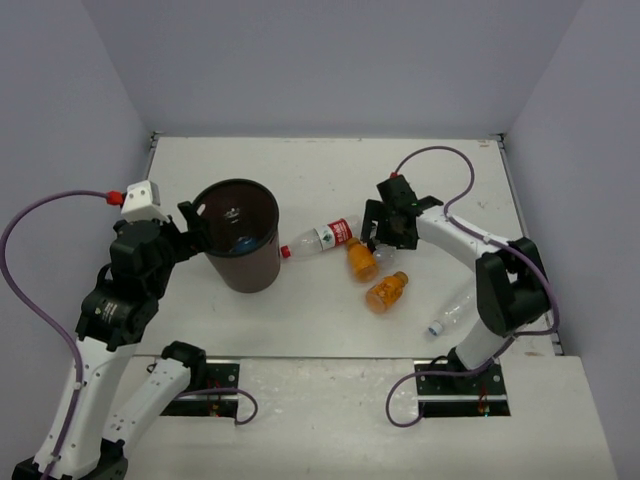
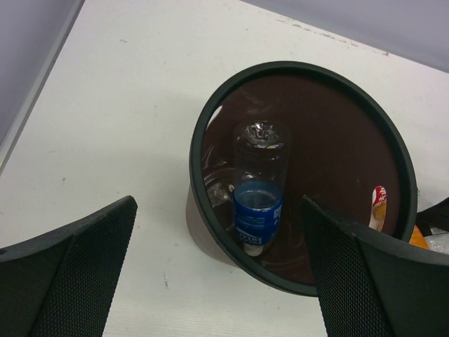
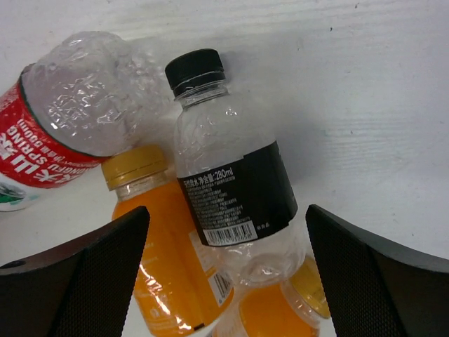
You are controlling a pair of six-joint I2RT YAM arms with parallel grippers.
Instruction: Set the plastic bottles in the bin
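Note:
The dark brown bin (image 1: 247,268) stands left of centre, and a clear blue-labelled bottle (image 2: 257,215) lies inside it. My left gripper (image 1: 193,222) is open and empty at the bin's left rim (image 2: 210,225). My right gripper (image 1: 384,236) is open, hovering over a cluster of bottles. The clear black-capped bottle (image 3: 231,189) lies between its fingers (image 3: 70,274). It rests on two orange bottles (image 3: 165,267) (image 3: 280,316), beside the red-labelled bottle (image 3: 63,133). In the top view the red-labelled bottle (image 1: 322,240) points toward the bin. A plain clear bottle (image 1: 450,313) lies apart at the right.
White table with grey walls around it. The orange bottles (image 1: 360,258) (image 1: 387,291) lie well to the right of the bin. A raised table edge (image 1: 520,220) runs along the right side, and purple cables loop above both arms.

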